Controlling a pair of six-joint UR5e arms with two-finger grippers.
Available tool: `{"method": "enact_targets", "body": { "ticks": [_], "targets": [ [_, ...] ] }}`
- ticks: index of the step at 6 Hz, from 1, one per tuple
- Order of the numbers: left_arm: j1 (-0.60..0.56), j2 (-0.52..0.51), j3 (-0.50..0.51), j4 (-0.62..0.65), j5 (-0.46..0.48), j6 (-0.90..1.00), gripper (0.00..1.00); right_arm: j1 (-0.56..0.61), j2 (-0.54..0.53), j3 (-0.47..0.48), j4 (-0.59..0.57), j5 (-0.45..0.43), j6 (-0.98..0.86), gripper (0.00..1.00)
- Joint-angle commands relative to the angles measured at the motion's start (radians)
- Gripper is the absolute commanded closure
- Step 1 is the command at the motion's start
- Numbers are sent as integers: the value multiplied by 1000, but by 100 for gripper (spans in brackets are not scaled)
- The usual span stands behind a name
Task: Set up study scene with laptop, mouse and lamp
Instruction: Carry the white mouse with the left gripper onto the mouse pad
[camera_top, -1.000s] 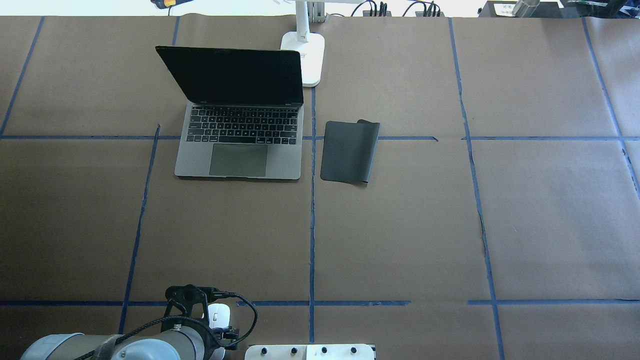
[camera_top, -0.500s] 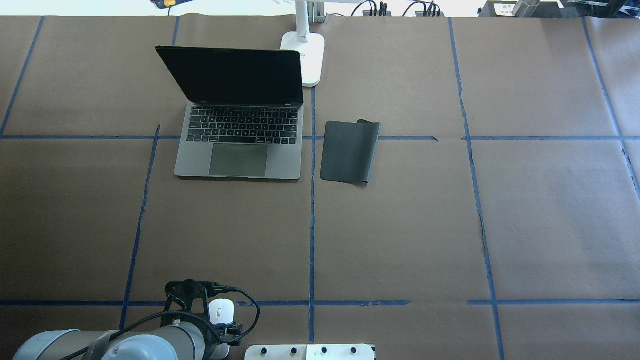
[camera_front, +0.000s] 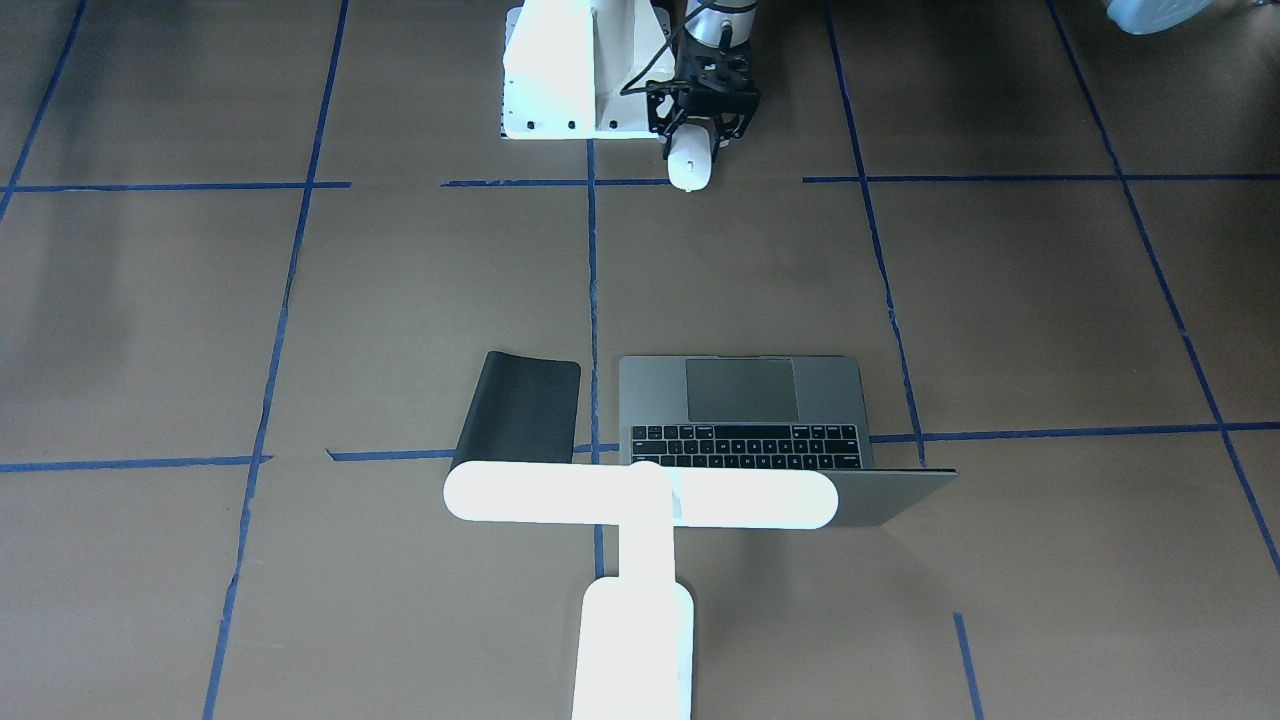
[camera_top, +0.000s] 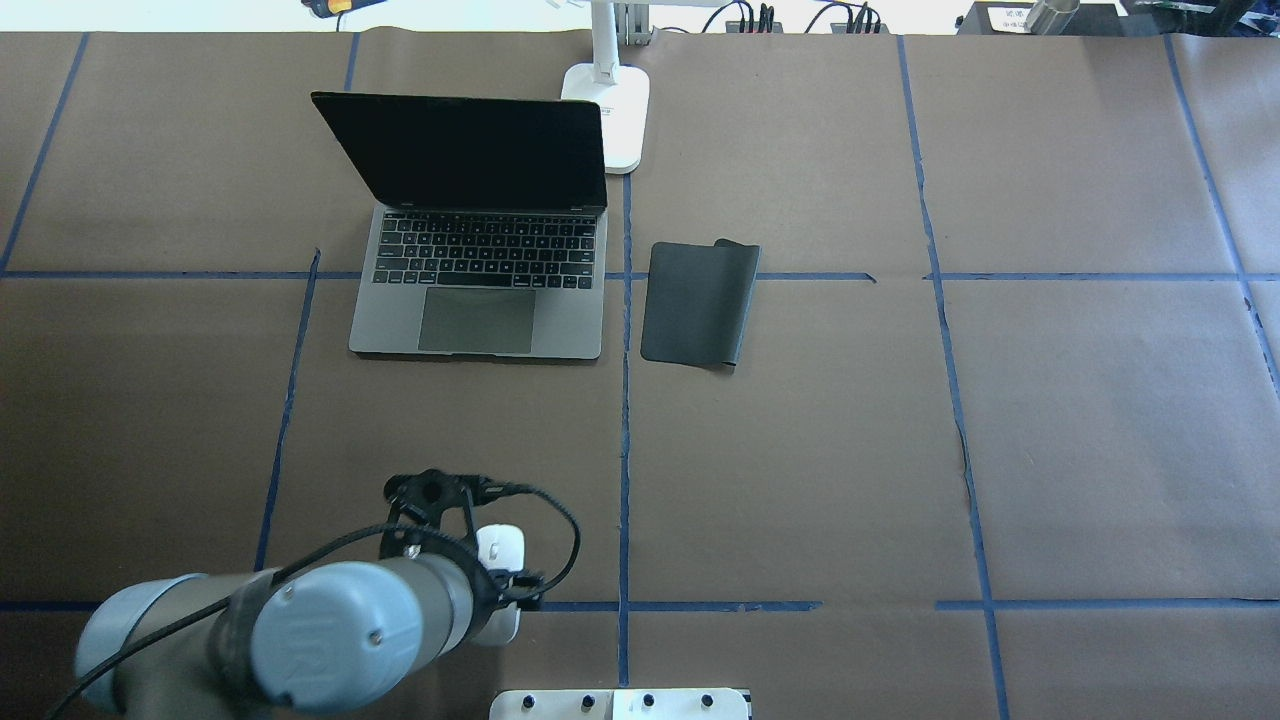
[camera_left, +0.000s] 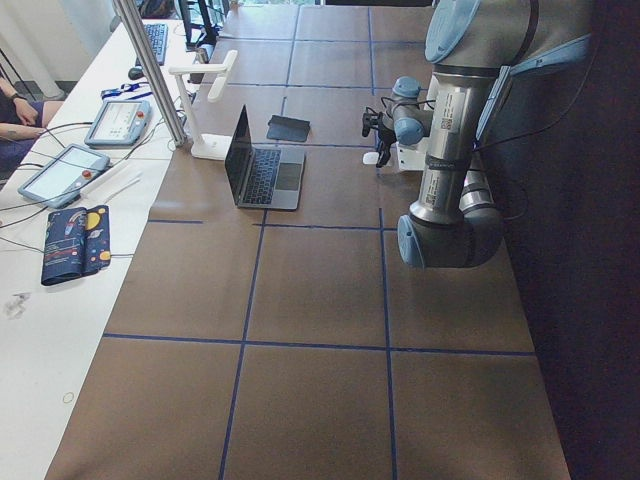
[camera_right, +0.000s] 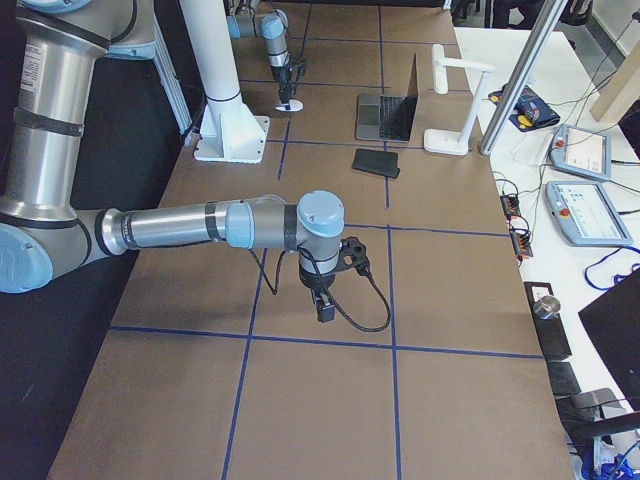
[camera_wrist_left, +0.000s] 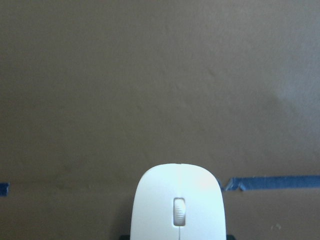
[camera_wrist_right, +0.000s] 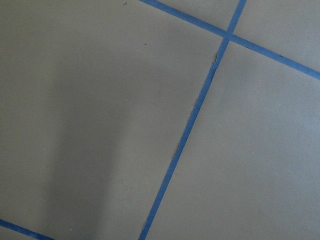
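My left gripper (camera_top: 498, 592) is shut on the white mouse (camera_top: 500, 545) and holds it over the near part of the table, left of the centre line. The mouse also shows in the front view (camera_front: 690, 168) and the left wrist view (camera_wrist_left: 178, 205). The open grey laptop (camera_top: 480, 300) sits at the far left of centre. The white lamp (camera_front: 640, 497) stands behind it, its base (camera_top: 610, 110) at the laptop's far right corner. My right gripper (camera_right: 325, 305) hangs low over bare table far to the right; it is open.
A flat black mat (camera_top: 695, 300) with one curled corner lies just right of the laptop. The white robot pedestal (camera_top: 620, 703) stands at the near edge. Blue tape lines cross the brown table cover (camera_top: 800, 450).
My left arm has moved forward and slightly right, away from the pedestal, carrying the mouse across the near blue tape line. Laptop, lamp and mat have not moved.
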Motion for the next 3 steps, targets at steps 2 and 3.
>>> {"method": "enact_targets", "body": {
  "ticks": [2,3],
  "targets": [
    [-169,-363,352,13,-67,11,84,0,-6,-11,-1,3,2,0],
    [-217,-480,506,1,-84,48,84,0,-4,-17,-1,3,2,0]
  ]
}}
